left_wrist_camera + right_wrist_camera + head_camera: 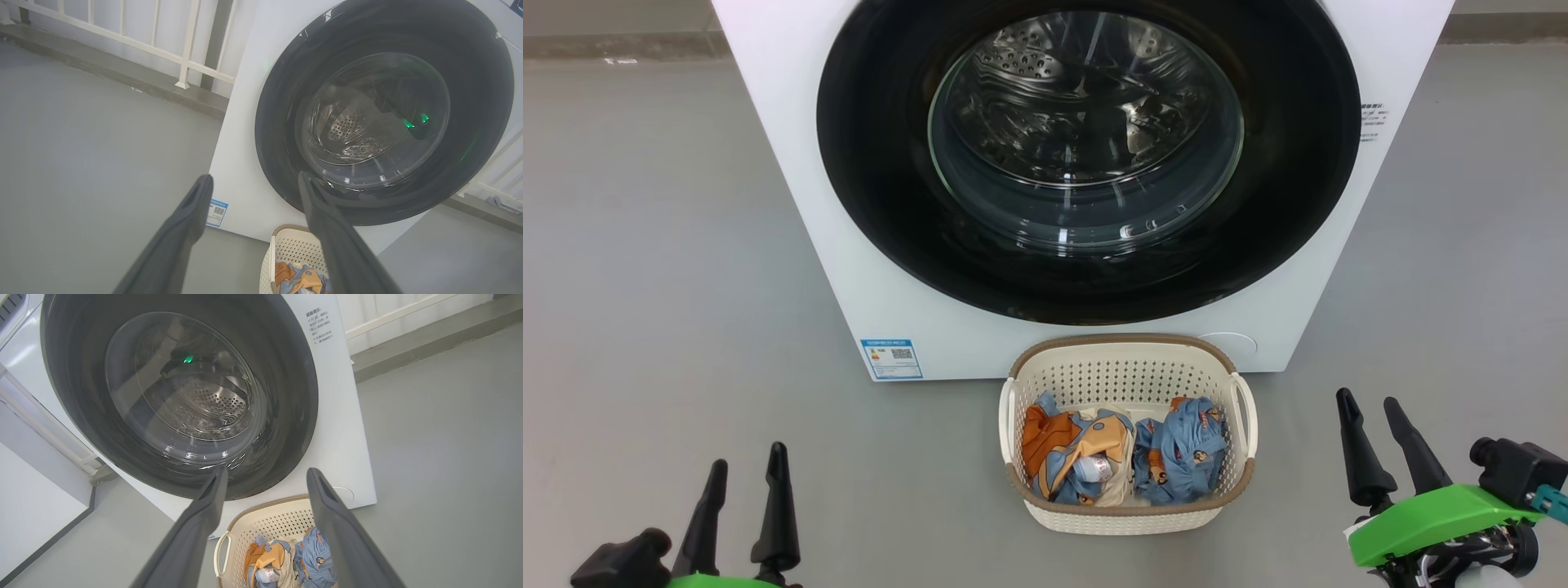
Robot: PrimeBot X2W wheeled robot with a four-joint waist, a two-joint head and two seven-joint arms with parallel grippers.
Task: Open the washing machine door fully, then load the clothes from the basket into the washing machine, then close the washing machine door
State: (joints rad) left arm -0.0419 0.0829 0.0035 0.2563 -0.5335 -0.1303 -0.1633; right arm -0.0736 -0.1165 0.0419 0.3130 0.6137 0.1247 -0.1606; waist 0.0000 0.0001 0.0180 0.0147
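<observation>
Step 1 not begun: washing machine door (1086,139) shut on washing machine (792,204); handle unclear, maybe at rim. Just in front of machine: basket (1127,363) w/ clothes (1176,449). Further back, left gripper (749,457) & right gripper (1367,398): fingers wide, empty. Next: catch door edge, pull.

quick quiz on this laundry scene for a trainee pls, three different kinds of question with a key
1. True or false: the washing machine door is shut.
2. Where do the clothes lie? A in the drum; B in the basket; C on the floor.
3. Fill in: the left gripper and the right gripper both stand ____ and hold nothing.
Key: 1 true; 2 B; 3 open.
</observation>
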